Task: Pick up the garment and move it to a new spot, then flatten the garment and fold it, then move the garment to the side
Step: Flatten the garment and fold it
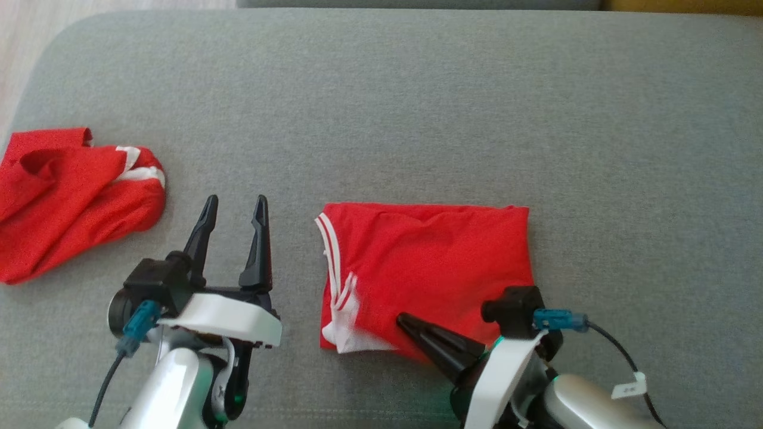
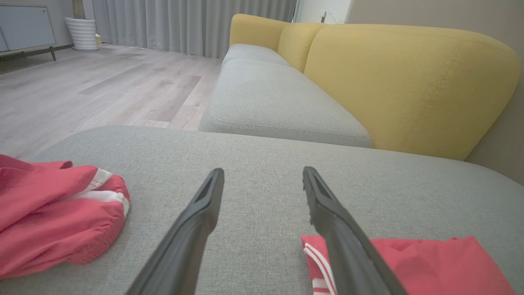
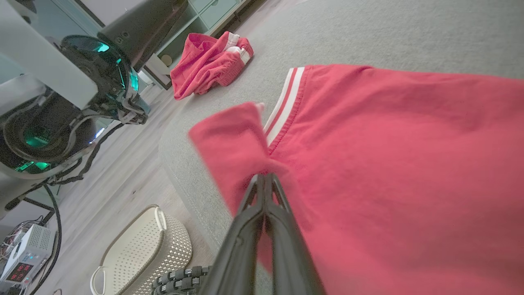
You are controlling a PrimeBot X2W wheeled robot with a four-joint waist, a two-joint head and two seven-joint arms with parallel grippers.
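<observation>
The garment (image 1: 429, 256) is a red piece with white stripes, folded into a rough rectangle on the grey cushion (image 1: 417, 119). My right gripper (image 1: 400, 319) is shut on its near edge; in the right wrist view the fingertips (image 3: 264, 177) pinch a lifted flap of the garment (image 3: 389, 143). My left gripper (image 1: 236, 202) stands open just left of the garment, above bare cushion, holding nothing. The left wrist view has that gripper (image 2: 263, 172) pointing across the cushion, with the garment's striped corner (image 2: 430, 262) at its lower right.
A second red garment (image 1: 71, 196) lies crumpled at the cushion's left edge. Beyond the cushion stands a sofa with a yellow backrest (image 2: 409, 82). A white basket (image 3: 143, 246) sits on the wooden floor beside the cushion's near edge.
</observation>
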